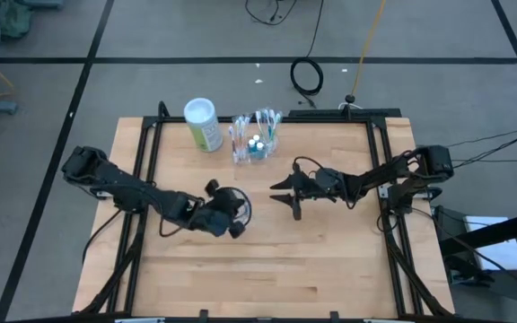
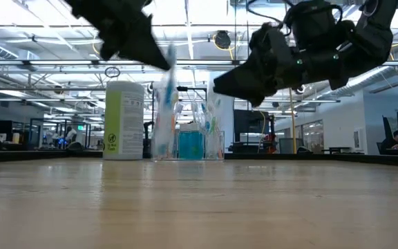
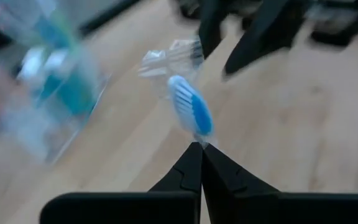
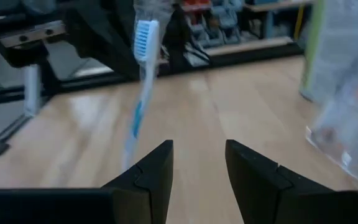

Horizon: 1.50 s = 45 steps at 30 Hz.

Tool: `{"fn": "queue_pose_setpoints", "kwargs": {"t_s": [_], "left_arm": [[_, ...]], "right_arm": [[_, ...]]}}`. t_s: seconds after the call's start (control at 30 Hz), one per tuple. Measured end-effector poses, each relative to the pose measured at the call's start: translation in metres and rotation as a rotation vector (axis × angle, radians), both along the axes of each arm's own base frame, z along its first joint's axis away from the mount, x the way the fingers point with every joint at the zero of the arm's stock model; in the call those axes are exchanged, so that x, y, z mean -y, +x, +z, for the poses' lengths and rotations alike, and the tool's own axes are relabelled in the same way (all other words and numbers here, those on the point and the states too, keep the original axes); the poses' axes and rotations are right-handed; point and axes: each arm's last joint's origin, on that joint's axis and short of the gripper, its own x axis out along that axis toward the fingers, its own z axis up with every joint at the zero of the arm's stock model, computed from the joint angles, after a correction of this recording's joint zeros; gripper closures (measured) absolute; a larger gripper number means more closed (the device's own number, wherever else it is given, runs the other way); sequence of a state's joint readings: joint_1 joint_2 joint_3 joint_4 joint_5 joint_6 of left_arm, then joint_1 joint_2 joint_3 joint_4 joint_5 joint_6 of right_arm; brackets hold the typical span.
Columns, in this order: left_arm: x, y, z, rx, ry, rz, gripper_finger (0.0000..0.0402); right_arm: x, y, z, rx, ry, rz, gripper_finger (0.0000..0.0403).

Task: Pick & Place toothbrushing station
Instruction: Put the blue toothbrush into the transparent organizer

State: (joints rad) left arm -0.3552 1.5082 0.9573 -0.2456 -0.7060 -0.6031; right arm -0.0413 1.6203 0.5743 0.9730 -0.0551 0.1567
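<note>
A wooden table (image 1: pixel 267 269) is seen from above, with two dark robot arms reaching in over it from either side. At the left, the left gripper (image 1: pixel 227 215) is held over the middle of the table, its fingers (image 3: pixel 194 171) pressed together on the handle of a blue and white toothbrush (image 3: pixel 191 111), which is wrapped in clear plastic at the head and hangs down from the fingertips. In the low view this toothbrush (image 2: pixel 166 104) is seen hanging upright above the tabletop, just in front of the objects at the back. At the back edge of the table, a green canister with a white lid (image 1: pixel 202 123) is placed, and just to its right the toothbrushing station (image 1: pixel 257 139) is found: a clear plastic holder standing upright on the wood, with several toothbrushes and small blue items held in its compartments. The station is well apart from both grippers. Further right, the right gripper (image 1: pixel 287 193) is raised above the table near its middle, pointed toward the left gripper, with its fingers (image 4: pixel 151 171) spread apart and nothing between them.
</note>
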Motion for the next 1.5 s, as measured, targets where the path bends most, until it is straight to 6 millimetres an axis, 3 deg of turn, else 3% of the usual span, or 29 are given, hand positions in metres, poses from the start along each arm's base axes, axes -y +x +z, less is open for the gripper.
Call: {"fn": "queue_pose_setpoints", "kwargs": {"t_s": [0.3, 0.53, 0.77, 0.93, 1.13, 1.5], "left_arm": [[-0.008, 0.019, 0.016, 0.111, 0.048, -0.2, 0.0399], [-0.014, 0.022, 0.018, 0.098, 0.106, -0.252, 0.0399], [-0.014, 0.025, 0.024, 0.126, 0.164, -0.318, 0.0398], [-0.014, 0.026, 0.024, 0.124, 0.191, -0.326, 0.0397], [-0.014, 0.024, 0.021, 0.083, 0.197, -0.328, 0.0394], [-0.017, 0.018, 0.014, -0.018, 0.23, -0.29, 0.0387]], "right_arm": [[-0.026, 0.0, 0.008, 0.096, -0.083, 0.191, 0.0261], [-0.028, 0.003, 0.015, 0.14, -0.046, 0.143, 0.0244], [-0.029, 0.034, 0.008, 0.137, -0.012, 0.14, 0.0204], [-0.031, 0.053, -0.001, 0.126, -0.011, 0.164, 0.0196], [-0.031, 0.051, -0.002, 0.127, -0.037, 0.17, 0.0225], [-0.026, 0.051, -0.003, 0.116, -0.006, 0.153, 0.0327]]}}
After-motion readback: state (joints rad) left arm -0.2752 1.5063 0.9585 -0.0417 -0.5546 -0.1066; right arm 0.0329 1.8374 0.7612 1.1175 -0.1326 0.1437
